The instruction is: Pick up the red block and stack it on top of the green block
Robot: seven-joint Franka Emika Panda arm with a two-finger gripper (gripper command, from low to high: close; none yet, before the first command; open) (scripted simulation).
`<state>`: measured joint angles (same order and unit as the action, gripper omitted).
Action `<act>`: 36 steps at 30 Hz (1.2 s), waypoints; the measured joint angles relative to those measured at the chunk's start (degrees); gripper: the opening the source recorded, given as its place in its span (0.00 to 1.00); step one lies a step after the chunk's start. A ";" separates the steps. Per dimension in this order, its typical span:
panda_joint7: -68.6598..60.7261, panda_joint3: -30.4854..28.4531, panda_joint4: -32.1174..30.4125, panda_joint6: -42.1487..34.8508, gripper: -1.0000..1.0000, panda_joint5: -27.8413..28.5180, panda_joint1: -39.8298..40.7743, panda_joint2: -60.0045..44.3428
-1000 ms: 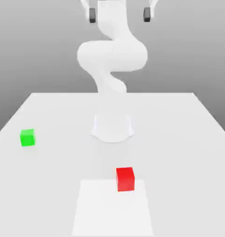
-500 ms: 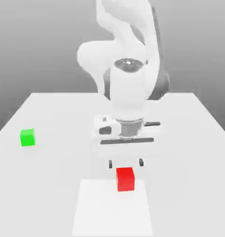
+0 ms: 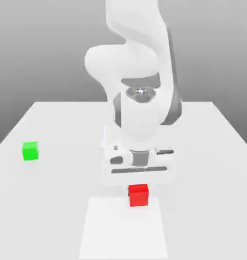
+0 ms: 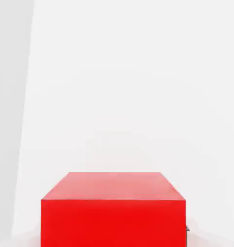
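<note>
While I am hanging low over the red block (image 3: 138,195) near the table's (image 3: 207,152) front edge, I cannot tell how my jaws are standing. Nothing is lifted yet: the green block (image 3: 30,151) is sitting far left, well apart, awaiting stacking.

Item count: two blocks, one arm.
One red block (image 3: 138,195), one green block (image 3: 30,151), one arm (image 3: 138,101), one table (image 3: 207,167).
</note>
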<state>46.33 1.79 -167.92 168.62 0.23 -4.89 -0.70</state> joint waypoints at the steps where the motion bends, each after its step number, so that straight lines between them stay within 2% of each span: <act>1: -0.20 -0.06 -0.29 -1.76 0.00 -0.30 -0.16 2.05; 3: -0.46 -0.34 -0.83 -5.22 0.00 -0.58 -0.26 6.06; 6: -1.56 -4.16 -0.59 -7.62 0.00 1.41 4.49 8.54; 27: -12.60 -37.81 2.96 -16.60 0.00 18.20 48.95 15.32; 30: -14.12 -39.98 3.10 -15.57 0.00 17.50 50.17 14.22; 36: -17.24 -42.07 3.11 -11.82 0.00 13.08 47.58 10.46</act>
<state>29.09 -40.28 -164.80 156.80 13.31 42.69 9.76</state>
